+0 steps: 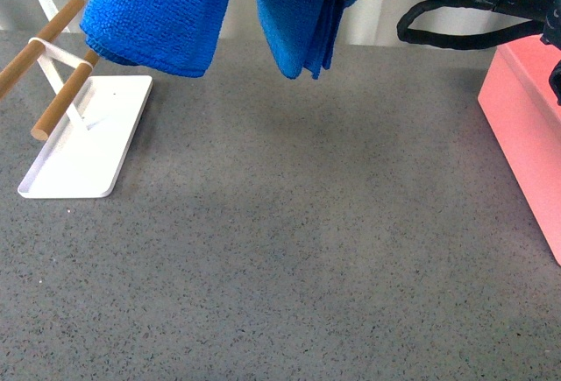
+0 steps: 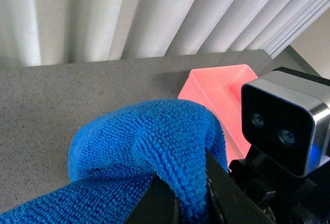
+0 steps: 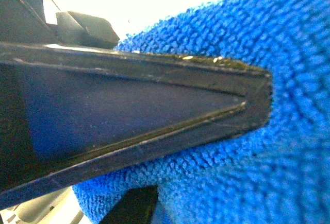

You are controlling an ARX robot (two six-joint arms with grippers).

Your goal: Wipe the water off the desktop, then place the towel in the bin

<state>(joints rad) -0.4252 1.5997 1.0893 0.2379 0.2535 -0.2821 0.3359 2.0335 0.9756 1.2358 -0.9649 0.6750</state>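
Blue towel (image 1: pixel 158 13) aloft, speckled desktop (image 1: pixel 289 250) — tray (image 1: pixel 96 140) left, bin (image 1: pixel 526 127) right, curtains (image 2: pixel 103 18) behind

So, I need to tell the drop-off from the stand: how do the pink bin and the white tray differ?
The bin is salmon pink; the tray is white. The bin has tall straight walls; the tray is flat with a low lip. The tray carries wooden rods; the bin has none. Both rest on the speckled grey desktop.
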